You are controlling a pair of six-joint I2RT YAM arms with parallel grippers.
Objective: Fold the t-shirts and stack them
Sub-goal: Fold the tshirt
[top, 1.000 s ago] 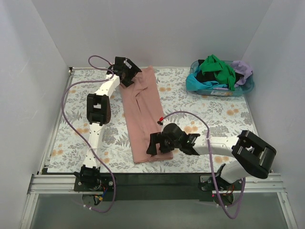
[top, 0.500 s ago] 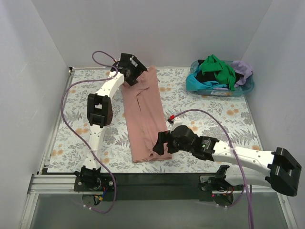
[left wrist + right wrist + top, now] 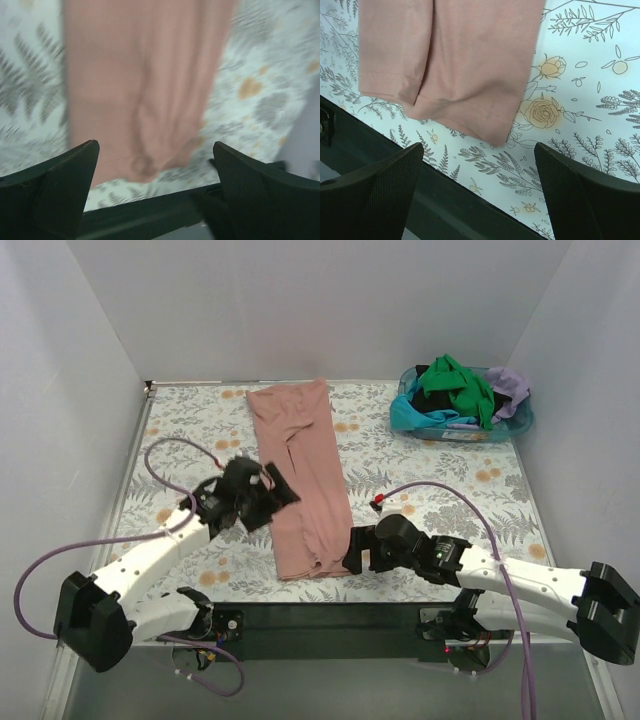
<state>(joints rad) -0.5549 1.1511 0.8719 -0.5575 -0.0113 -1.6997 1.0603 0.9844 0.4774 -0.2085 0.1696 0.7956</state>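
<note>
A dusty pink pair of trousers (image 3: 302, 470) lies folded into a long narrow strip down the middle of the floral table. Its near end also shows in the left wrist view (image 3: 145, 85), blurred, and in the right wrist view (image 3: 465, 65). My left gripper (image 3: 272, 496) is open and empty, at the strip's left edge near its lower half. My right gripper (image 3: 352, 552) is open and empty, just right of the strip's near right corner. Green, black, turquoise and lilac t-shirts (image 3: 458, 390) are heaped in the blue basket.
The blue plastic basket (image 3: 520, 427) stands at the far right corner. The table's dark front edge (image 3: 330, 612) runs just below the trousers' near end. White walls close in the left, back and right sides.
My left arm has swung from the trousers' far end back to their lower left side, leaving the far end flat. My right gripper has slid right, off the near corner.
</note>
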